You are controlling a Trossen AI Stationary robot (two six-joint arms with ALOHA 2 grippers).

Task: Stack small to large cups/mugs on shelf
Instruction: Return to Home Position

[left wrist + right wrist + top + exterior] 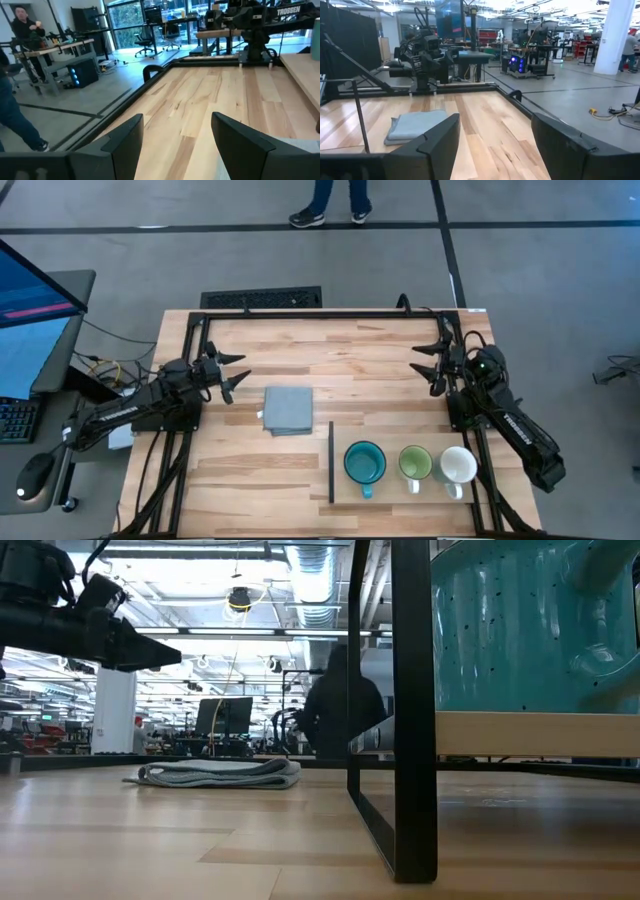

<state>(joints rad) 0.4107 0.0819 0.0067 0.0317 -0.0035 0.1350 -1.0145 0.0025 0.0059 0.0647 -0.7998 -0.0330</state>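
Observation:
Three mugs stand upright in a row on the light wood shelf [345,488] at the near right: a teal one [364,464], a light green one [415,464] and a white one [458,466]. The teal mug fills the low view's right [520,630]. My left gripper [236,372] is open and empty at the table's left, above the wood. My right gripper [428,360] is open and empty at the far right, well behind the mugs.
A grey folded cloth [288,409] lies flat on the table's middle, just right of my left gripper. The shelf's black strip [331,461] runs along its left edge. A black frame [330,313] borders the far edge. A person's feet [330,210] show beyond the table.

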